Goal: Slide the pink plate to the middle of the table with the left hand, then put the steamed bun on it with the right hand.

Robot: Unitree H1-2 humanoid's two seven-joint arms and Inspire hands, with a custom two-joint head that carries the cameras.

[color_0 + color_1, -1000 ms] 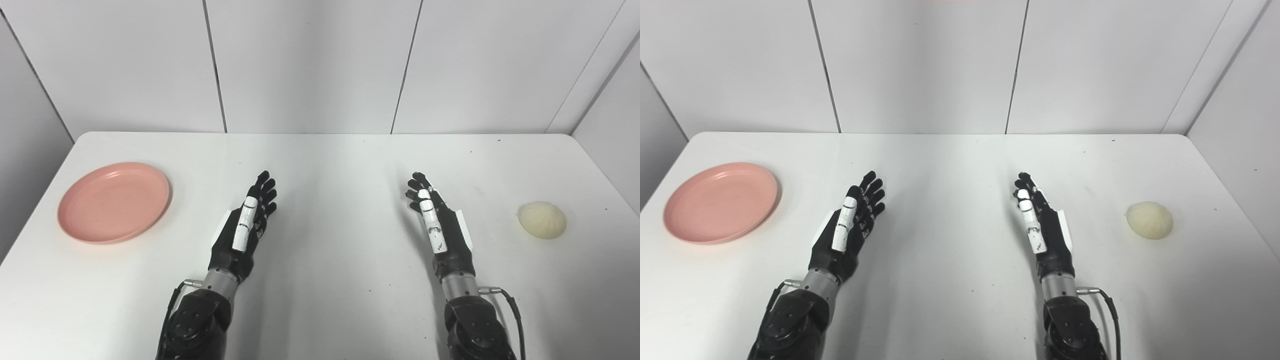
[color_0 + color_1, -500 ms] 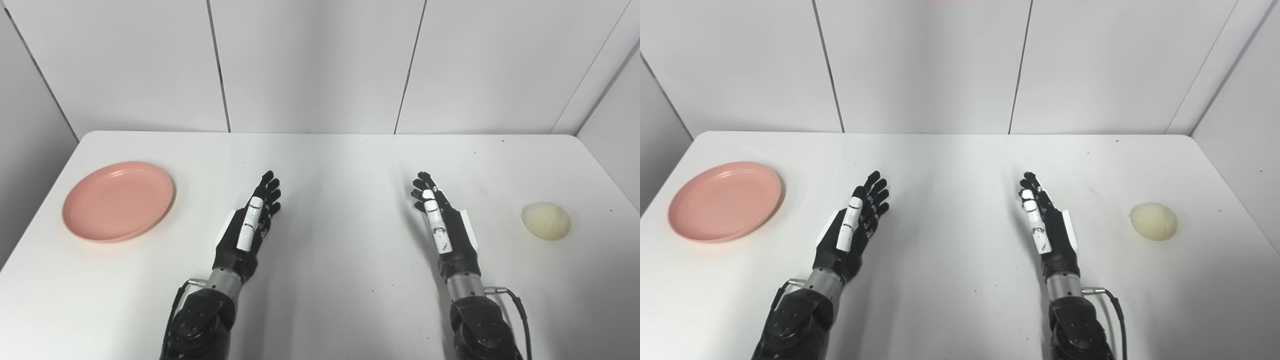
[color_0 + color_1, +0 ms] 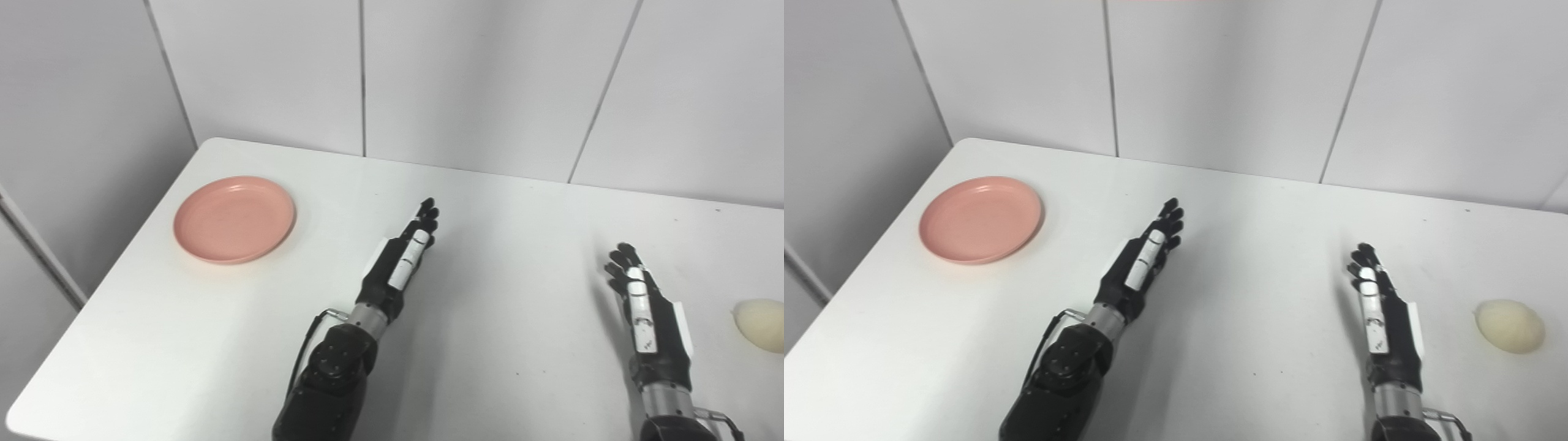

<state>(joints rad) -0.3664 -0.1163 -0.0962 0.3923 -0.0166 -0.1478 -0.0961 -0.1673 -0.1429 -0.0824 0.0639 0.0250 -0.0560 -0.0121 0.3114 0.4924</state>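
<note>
You have the pink plate (image 3: 980, 218) sitting flat on the white bench (image 3: 1249, 214), near its far left corner, with nothing on it. Your left hand (image 3: 1142, 261) is out over the middle of the bench, well to the right of the plate and not touching it. Its fingers are stretched straight and pointing away from you toward the wall; it is empty and opened flat, edge-on with the thumb side up.

Your right hand (image 3: 1381, 312) sits further right and closer to you. It too is empty, fingers extended and slightly spread, turned edge-on like the other. The steamed bun (image 3: 1509, 326), a pale cream dome with a pleated top, rests on the bench near the right edge, to the right of that hand and clear of it. In the left eye view the bun is cut off by the picture's right border.

Plate and bun lie at opposite sides of the bench, with both hands between them. White panelled walls (image 3: 1231, 79) stand behind and to the left of the bench.
</note>
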